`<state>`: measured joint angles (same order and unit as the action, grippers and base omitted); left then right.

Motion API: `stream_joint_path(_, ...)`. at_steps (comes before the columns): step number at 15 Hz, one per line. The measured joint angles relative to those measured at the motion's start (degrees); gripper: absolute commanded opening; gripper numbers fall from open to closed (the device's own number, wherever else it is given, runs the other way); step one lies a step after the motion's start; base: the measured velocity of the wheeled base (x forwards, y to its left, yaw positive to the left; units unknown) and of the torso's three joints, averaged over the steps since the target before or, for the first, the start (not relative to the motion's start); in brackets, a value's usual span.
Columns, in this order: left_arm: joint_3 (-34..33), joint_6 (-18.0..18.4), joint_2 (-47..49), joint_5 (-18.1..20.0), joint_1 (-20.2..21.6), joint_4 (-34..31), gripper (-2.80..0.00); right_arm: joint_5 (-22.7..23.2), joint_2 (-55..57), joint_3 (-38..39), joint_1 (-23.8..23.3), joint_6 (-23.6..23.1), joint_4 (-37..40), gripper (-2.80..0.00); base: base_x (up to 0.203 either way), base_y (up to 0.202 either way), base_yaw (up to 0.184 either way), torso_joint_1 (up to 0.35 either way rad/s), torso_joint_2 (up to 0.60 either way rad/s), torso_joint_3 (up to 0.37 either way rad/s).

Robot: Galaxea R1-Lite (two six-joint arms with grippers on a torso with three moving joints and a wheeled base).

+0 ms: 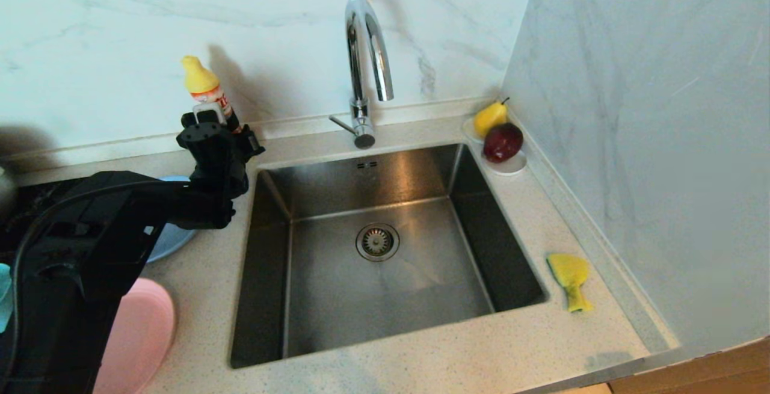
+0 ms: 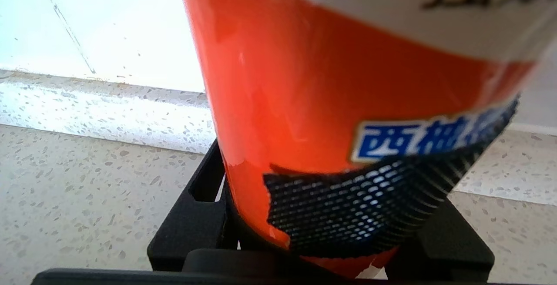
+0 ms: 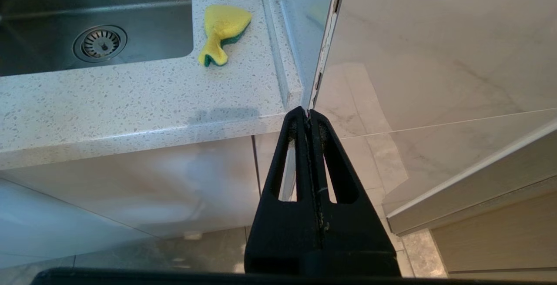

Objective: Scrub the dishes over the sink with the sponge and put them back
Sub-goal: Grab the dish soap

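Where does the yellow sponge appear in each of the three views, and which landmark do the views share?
Head view: the sponge lies on the counter right of the sink, near the side wall.
Left wrist view: not in it; an orange bottle fills the picture.
Right wrist view: the sponge lies on the counter between the sink and the wall.
Shared landmark: the drain, seen in the head and right wrist views.

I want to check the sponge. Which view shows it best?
The right wrist view: the sponge lies close and whole on the counter beside the sink, and its green side shows. The head view shows the sponge smaller, yellow with a green edge. The left wrist view does not show it.
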<state>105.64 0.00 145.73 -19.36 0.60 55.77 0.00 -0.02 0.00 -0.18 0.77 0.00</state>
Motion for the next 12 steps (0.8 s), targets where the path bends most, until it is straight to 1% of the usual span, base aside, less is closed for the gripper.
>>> stream_joint_path(2,-0.34,-0.05,-0.37,-0.68,-0.01,0.11,-2.8,0.0,0.0,0.0,0.0,0.0,0.0,-2.8,0.0,0.0,0.0,0.0,0.0,0.0)
stream_joint_path(3,-0.53,-0.02,-0.87,-1.66,-0.02,0.08,-2.8,0.0,0.0,0.0,0.0,0.02,0.0,-2.8,0.0,0.0,0.0,0.0,0.0,0.0)
stream_joint_path(5,-2.45,-0.02,-2.89,-2.47,0.0,0.38,-2.8,0.0,0.0,0.0,0.0,0.01,0.0,-2.8,0.0,0.0,0.0,0.0,0.0,0.0)
stream_joint_path(12,-18.9,-1.15,-17.09,-2.41,0.0,0.82,-2.8,0.0,0.0,0.0,0.0,0.02,0.0,-2.8,0.0,0.0,0.0,0.0,0.0,0.0)
